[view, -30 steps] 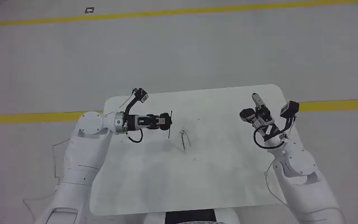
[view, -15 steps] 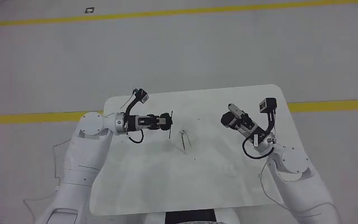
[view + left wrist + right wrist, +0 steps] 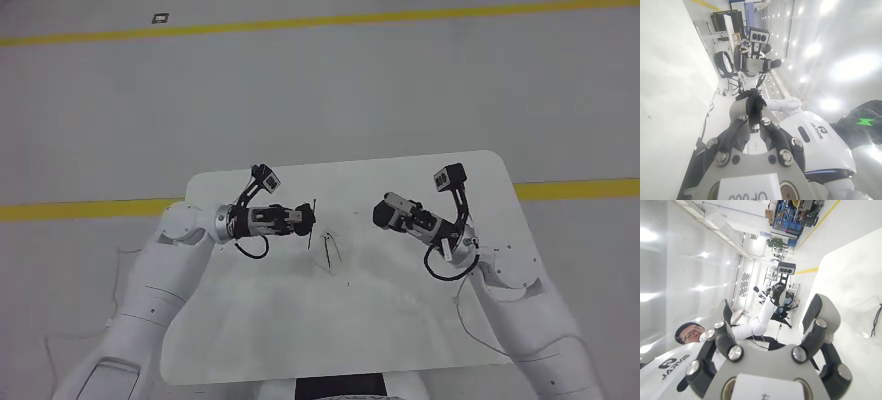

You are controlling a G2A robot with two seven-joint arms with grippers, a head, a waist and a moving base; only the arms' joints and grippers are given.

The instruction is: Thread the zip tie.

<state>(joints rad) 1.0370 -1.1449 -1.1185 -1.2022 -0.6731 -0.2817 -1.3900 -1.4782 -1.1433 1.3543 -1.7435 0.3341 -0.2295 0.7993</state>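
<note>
The thin black plastic zip tie (image 3: 314,205) should be taken near its free tip by the right jaws, which stand wide open and empty, so that it is bent round without buckling. It is held above the white desk (image 3: 400,330), clamped in the left jaws, its long axis crosswise to them and running far-to-near over the desk; the head end cannot be told.

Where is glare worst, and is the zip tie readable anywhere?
Left wrist view: ceiling lamps flare, the table washes to white, yet the zip tie in the left gripper reads dark. Right wrist view: milder lamp glare, wide-angle bend along the table edge. Top view: even light, zip tie a thin line.
</note>
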